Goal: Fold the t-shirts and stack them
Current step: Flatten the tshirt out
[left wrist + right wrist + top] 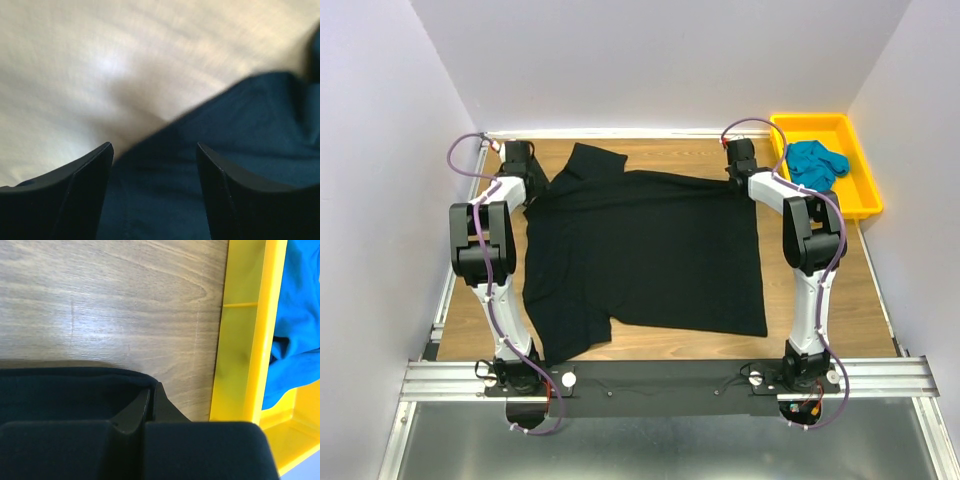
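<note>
The black t-shirt (640, 250) lies spread flat over the middle of the wooden table, one sleeve at the far left and one at the near left. My left gripper (525, 175) hovers at the shirt's far left corner. In the left wrist view it (155, 150) stands open, with black cloth (260, 125) below and nothing between its jaws. My right gripper (738, 170) is at the far right corner, shut on the shirt's edge (60, 390) at its fingertips (154, 390). The teal-blue t-shirt (817, 163) lies crumpled in the yellow tray (865, 195).
The yellow tray's wall (245, 340) stands just right of my right gripper, with teal-blue cloth (300, 315) inside. White walls close in the table at the back and sides. Bare wood (820, 310) shows right of the black shirt.
</note>
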You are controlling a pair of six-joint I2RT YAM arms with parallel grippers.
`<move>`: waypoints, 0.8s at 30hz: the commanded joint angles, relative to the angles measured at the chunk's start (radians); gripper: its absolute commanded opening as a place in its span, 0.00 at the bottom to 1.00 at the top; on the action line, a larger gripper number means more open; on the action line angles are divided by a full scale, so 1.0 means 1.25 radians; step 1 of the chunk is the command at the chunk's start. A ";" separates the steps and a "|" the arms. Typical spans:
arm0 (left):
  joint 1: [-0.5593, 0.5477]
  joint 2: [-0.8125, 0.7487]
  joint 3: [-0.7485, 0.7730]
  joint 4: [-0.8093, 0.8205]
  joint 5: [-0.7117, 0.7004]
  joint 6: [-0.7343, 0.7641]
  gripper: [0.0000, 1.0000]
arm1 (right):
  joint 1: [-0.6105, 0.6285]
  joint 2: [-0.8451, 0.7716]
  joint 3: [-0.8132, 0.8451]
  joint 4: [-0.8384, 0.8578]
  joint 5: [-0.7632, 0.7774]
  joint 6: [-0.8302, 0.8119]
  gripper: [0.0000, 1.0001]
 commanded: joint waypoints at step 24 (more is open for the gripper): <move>-0.056 0.244 0.399 -0.118 0.107 0.288 0.59 | -0.008 0.043 0.050 -0.007 0.005 0.003 0.00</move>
